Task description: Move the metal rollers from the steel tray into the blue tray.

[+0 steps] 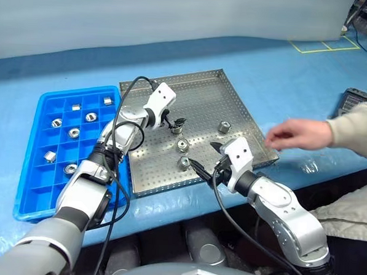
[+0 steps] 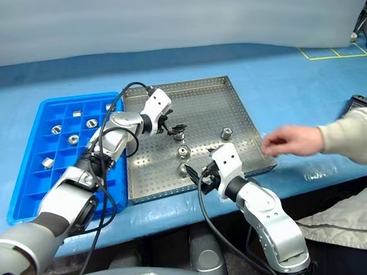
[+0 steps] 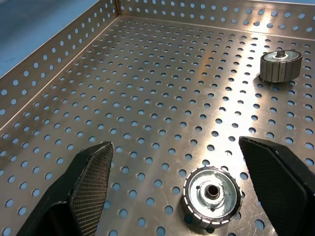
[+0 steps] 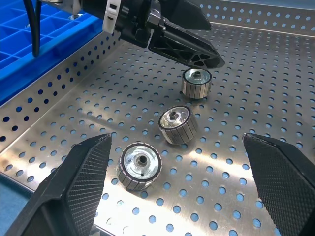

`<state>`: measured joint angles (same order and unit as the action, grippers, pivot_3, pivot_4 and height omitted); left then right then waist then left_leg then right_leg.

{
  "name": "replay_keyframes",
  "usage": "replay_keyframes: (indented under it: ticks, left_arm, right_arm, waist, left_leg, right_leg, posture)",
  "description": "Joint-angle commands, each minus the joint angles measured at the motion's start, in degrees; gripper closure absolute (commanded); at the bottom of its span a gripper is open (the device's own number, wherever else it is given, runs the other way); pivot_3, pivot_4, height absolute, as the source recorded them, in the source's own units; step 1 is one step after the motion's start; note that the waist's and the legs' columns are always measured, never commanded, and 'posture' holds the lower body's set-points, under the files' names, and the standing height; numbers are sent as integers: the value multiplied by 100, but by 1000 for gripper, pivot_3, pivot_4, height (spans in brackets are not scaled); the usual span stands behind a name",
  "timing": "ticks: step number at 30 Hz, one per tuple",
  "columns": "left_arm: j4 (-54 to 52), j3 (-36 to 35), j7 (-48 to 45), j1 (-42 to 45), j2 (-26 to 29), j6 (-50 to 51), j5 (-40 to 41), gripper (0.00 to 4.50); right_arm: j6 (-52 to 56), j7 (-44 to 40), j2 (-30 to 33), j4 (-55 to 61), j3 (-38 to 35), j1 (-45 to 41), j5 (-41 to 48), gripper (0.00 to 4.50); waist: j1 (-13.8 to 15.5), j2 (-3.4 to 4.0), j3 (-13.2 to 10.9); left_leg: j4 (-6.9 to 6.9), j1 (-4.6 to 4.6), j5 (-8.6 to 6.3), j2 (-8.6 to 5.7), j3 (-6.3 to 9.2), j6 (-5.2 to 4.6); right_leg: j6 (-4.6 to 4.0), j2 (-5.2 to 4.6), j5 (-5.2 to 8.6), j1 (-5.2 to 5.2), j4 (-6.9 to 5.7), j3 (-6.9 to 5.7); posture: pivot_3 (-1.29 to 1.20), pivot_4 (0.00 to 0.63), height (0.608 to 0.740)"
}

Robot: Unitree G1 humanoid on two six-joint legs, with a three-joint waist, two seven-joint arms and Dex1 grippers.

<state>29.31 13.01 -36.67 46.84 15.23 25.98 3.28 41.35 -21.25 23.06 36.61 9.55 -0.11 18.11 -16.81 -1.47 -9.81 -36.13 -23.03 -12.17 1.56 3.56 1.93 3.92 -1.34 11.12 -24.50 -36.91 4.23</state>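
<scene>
— Rollers: where did they lie, and which arm was nearer the next one?

— Four metal rollers (image 1: 184, 145) sat on the steel tray (image 1: 234, 100); seven more already lay in compartments of the blue tray (image 1: 30, 188). The left gripper (image 1: 174, 122) hung right over the one nearest the blue tray (image 1: 176, 129). In the left wrist view that roller (image 3: 212, 196) sat on its flat end, hole up, between the two fingers (image 3: 91, 184) and closer to one of them. Its jaws stood wide, holding nothing.

— And the right arm?

— The right gripper (image 1: 204, 157) was also spread wide and empty, low over the tray's near edge. Just ahead of its tips lay the nearest roller (image 4: 140, 165), tipped slightly with its hole facing the camera, and beyond it a second one (image 4: 177, 125), also tipped, hole face up.

— Anything in the way?

— A fourth roller (image 1: 224, 127) stood well apart toward the far right side. A person's hand (image 1: 292, 134) reached in over the tray's right corner, near the right arm but apart from every roller. I judged the left grip needed only a short drop and a squeeze; the perforated floor around it was bare.
</scene>
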Motion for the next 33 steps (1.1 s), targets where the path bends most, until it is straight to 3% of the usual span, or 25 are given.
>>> replay_keyframes:
  ticks: [1, 33]
  left_arm:
    - [-130, 56, -195, -86, -5, -23, -45, 62]
    - [-595, 121, -490, -534, 67, 274, -290, 62]
  right_arm:
    - [-13, 3, -20, 262, -16, -31, 38, 0]
    - [28, -104, -14, 190, -2, -131, 57, 0]
  waist:
    - [-9, 0, 0]
    - [1, 0, 0]
  left_leg:
    - [0, 0, 0, 0, 0, 0]
    - [2, 1, 0, 0, 0, 0]
  right_leg:
    - [0, 0, 0, 0, 0, 0]
    - [1, 0, 0, 0, -1, 0]
  posture:
    - [-306, 150, 740]
    - [-284, 150, 740]
